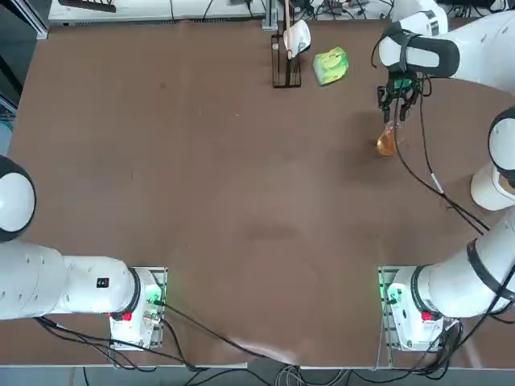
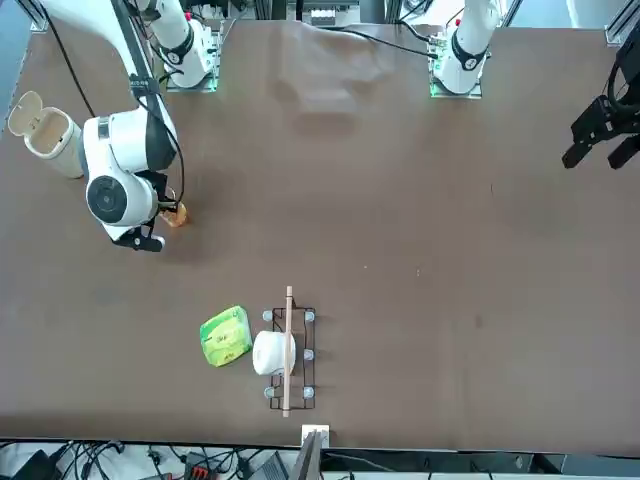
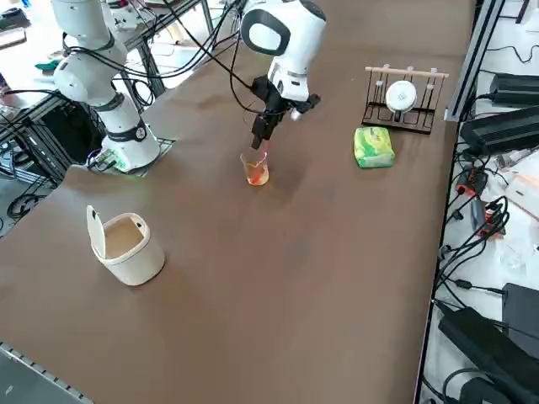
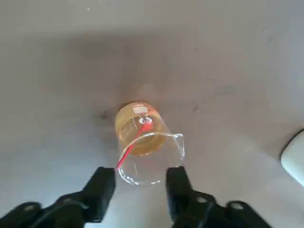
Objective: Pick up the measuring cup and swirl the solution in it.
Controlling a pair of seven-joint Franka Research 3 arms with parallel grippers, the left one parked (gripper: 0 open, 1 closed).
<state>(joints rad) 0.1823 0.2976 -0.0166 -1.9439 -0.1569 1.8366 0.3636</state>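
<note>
One measuring cup (image 4: 142, 142) below the right claw (image 4: 140, 186), standing free on the counter (image 1: 209, 201).
The claw hangs just above the cup's rim, its two fingers (image 4: 100, 190) parted — one at either side of the mouth, neither seen gripping the glass. The cup stands upright, the amber solution (image 4: 135, 128) low in it, with a thin red stick inside. Off to one side of the claw — well apart — sits a white lidded container (image 3: 126, 244).
</note>
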